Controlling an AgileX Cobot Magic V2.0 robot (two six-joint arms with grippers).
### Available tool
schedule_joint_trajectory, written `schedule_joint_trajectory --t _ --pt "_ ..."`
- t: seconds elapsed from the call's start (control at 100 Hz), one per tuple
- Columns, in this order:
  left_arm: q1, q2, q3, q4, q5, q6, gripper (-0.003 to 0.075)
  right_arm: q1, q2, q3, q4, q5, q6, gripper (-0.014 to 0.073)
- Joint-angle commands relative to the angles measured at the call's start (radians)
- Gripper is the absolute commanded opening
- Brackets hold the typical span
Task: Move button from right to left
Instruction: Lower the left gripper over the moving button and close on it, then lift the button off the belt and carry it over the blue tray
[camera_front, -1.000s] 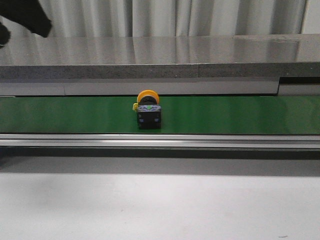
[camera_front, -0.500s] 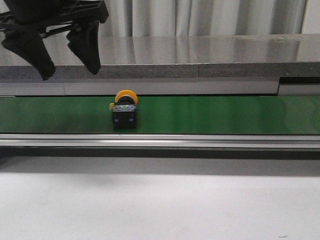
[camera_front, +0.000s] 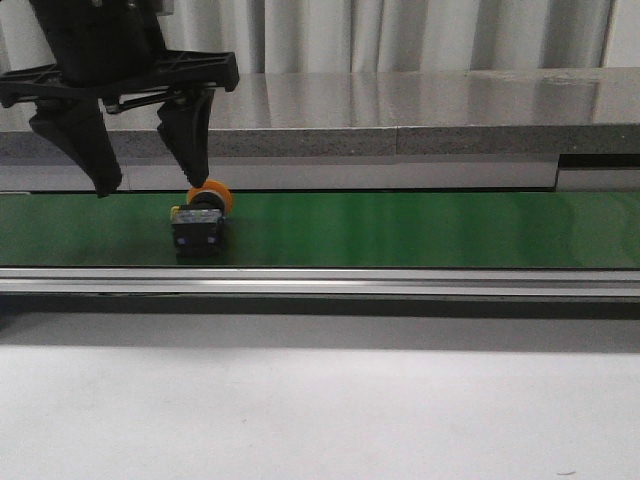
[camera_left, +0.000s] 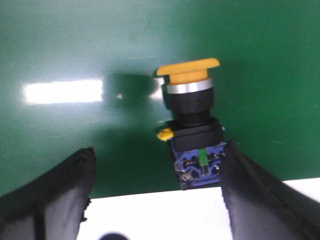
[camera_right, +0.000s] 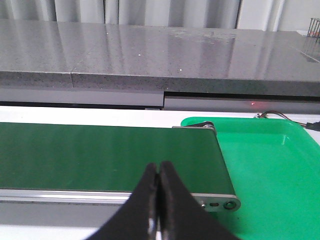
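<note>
i'm seeing my left gripper (camera_front: 148, 186) hanging spread apart over the button (camera_front: 199, 222) lying on the green belt (camera_front: 420, 228), my right gripper (camera_right: 159, 197) sitting pressed together, no legible writing showing

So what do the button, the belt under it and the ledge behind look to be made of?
Button: seemingly plastic, with a matte orange-yellow cap, a shiny metal-looking collar and a black body. Belt: green rubber or PVC by its look, smooth with a soft sheen. Ledge: grey speckled stone or laminate, polished enough to reflect the curtain.
</note>
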Motion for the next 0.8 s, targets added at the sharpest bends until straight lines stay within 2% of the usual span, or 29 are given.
schedule_joint_trajectory --t 0.0,0.52,0.59,0.71,0.79 --pt "-0.007 -0.040 -0.033 0.001 -0.016 -0.012 0.0491 0.001 0.012 -0.024 0.000 -0.089 -0.005 -0.0068" --pt "0.016 0.048 -0.033 0.024 0.007 -0.012 0.0485 0.001 0.012 -0.024 0.000 -0.089 -0.005 -0.0068" --pt "0.027 0.050 -0.033 0.022 0.013 -0.012 0.0426 0.001 0.012 -0.024 0.000 -0.089 -0.005 -0.0068" --pt "0.034 0.050 -0.033 0.022 0.024 -0.012 0.0225 0.001 0.012 -0.024 0.000 -0.089 -0.005 -0.0068" --pt "0.037 0.050 -0.033 0.022 0.024 -0.012 0.0151 0.001 0.012 -0.024 0.000 -0.089 -0.005 -0.0068"
